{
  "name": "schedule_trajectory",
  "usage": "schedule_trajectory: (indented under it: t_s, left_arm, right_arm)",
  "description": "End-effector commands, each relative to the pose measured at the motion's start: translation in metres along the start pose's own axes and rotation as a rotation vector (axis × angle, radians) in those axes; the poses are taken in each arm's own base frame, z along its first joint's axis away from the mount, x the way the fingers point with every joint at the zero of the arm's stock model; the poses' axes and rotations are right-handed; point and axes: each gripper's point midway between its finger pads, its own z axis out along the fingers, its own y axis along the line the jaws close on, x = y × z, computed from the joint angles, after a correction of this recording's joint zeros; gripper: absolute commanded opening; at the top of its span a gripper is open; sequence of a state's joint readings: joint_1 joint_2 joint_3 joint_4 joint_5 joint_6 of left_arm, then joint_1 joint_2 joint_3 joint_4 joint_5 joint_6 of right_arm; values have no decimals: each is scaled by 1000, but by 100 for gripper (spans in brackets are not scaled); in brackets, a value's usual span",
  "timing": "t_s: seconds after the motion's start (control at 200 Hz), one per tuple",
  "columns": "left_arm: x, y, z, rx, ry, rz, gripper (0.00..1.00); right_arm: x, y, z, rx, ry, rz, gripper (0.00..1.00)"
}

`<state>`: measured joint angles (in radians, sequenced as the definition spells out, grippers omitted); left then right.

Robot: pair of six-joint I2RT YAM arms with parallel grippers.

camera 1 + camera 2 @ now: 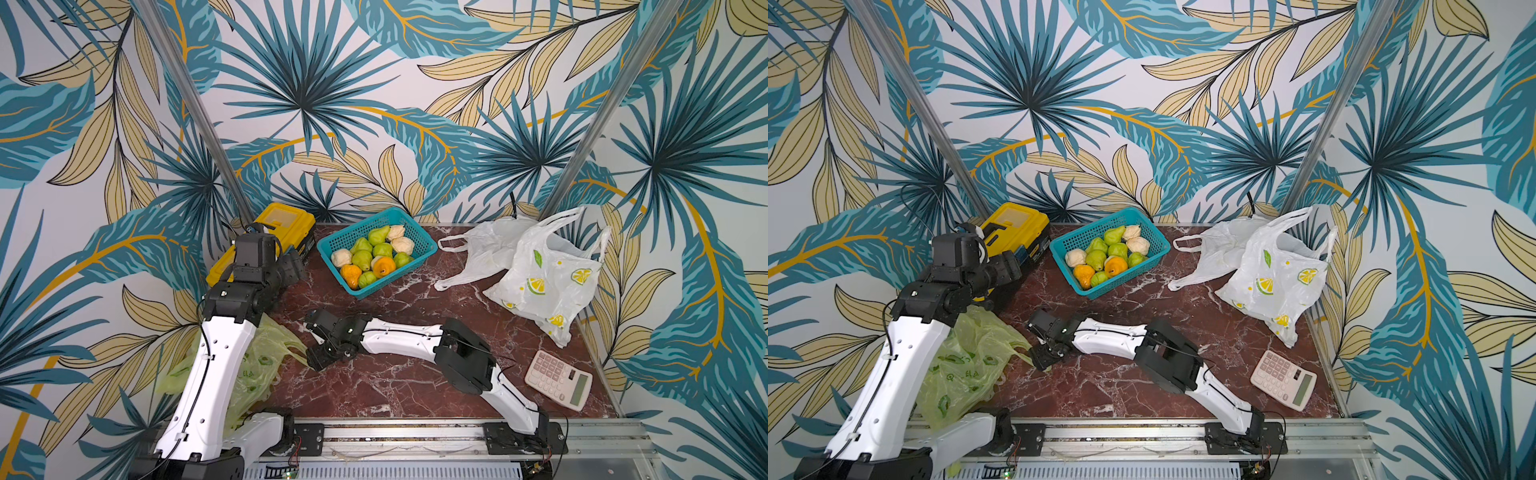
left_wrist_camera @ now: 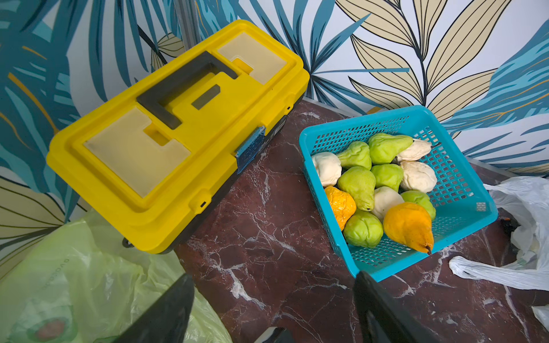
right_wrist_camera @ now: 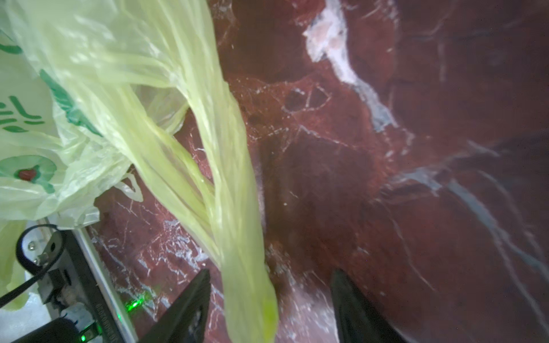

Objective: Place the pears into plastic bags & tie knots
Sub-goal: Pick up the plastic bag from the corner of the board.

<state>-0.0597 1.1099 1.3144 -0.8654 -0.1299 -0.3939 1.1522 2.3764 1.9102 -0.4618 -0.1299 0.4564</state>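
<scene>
Several pears [image 1: 374,257] [image 2: 377,190], green, cream and orange, lie in a teal mesh basket [image 1: 353,230] at the back of the table. A lime-green plastic bag [image 1: 257,361] [image 1: 963,361] lies crumpled at the front left, partly under my left arm. My right gripper [image 1: 309,343] [image 3: 271,273] is low at the bag's edge. Its jaws stand apart, with the bag's twisted handle [image 3: 231,193] running between them. My left gripper [image 1: 297,266] [image 2: 273,279] hangs open and empty between toolbox and basket. A lemon-print bag [image 1: 548,282] and a plain white bag [image 1: 482,249] lie at the back right.
A yellow toolbox [image 1: 282,232] [image 2: 178,133] sits in the back left corner, close to the left gripper. A pink calculator [image 1: 559,379] lies at the front right. The red marble tabletop [image 1: 395,382] is walled by leaf-print panels, with a metal rail along its front edge.
</scene>
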Motion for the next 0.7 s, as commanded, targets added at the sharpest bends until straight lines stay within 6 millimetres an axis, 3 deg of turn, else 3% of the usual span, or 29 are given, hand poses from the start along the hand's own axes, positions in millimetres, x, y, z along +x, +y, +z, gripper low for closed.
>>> schedule_trajectory:
  t_s: [0.0,0.085,0.155,0.235,0.406,0.481,0.586,0.696]
  left_arm:
    - [-7,-3,-9,23,-4,24,78]
    - [-12,-11,-15,63,-7,64,74]
    - [-17,-23,-24,125,-13,102,73]
    - [-22,-37,-37,203,-32,157,74]
    - [-23,-78,-68,377,-73,292,82]
    - [-21,-97,-81,472,-72,321,85]
    - [-10,-124,-95,627,-40,352,87]
    - [17,-154,-104,743,-15,475,90]
  right_arm:
    - [20,1,7,32,83,-20,38]
    - [10,-4,-16,64,45,-45,17]
    - [1,-5,-56,56,7,-71,7]
    - [7,-17,-105,76,3,-117,0]
    - [41,-79,-213,266,71,-259,0]
    - [49,-96,-252,289,86,-277,0]
    - [47,-108,-293,246,64,-235,0]
    - [29,-107,-321,210,-20,-185,0]
